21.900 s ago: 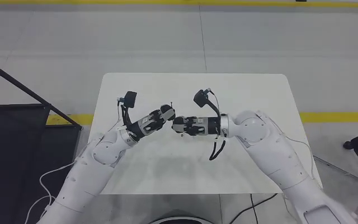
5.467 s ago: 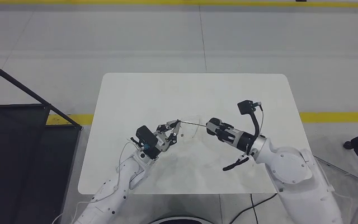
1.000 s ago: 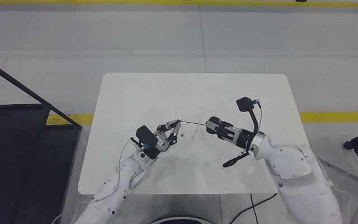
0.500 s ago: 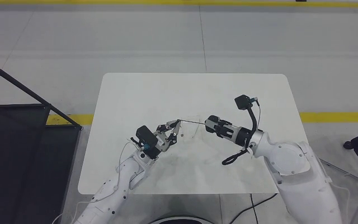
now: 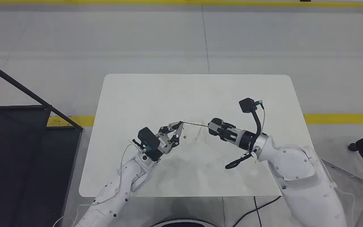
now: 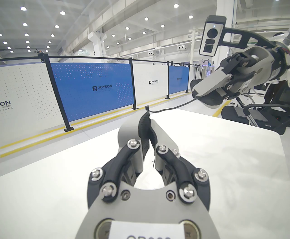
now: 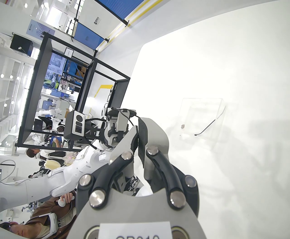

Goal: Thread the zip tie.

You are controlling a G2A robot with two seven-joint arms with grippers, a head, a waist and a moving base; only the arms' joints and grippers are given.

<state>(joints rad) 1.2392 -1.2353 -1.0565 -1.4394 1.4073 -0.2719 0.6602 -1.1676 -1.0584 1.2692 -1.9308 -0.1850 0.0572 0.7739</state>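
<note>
Room to pass over the far side of the table (image 5: 227, 91). In the way: zip tie (image 5: 194, 124) held between left gripper (image 5: 178, 123) and right gripper (image 5: 211, 125), clear sheet (image 7: 201, 113) nearby.

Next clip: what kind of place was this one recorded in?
Probably a large industrial hall used as a robot test area: yellow floor lines beside the white table, blue and white perforated partition panels, and a high ceiling with rows of lights.

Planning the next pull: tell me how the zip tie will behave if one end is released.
The zip tie is a thin strand bowing gently between the left end effector and right end effector, so probably flexible yet springy, not limp. A freed end would likely flick straight. It looks light.
</note>
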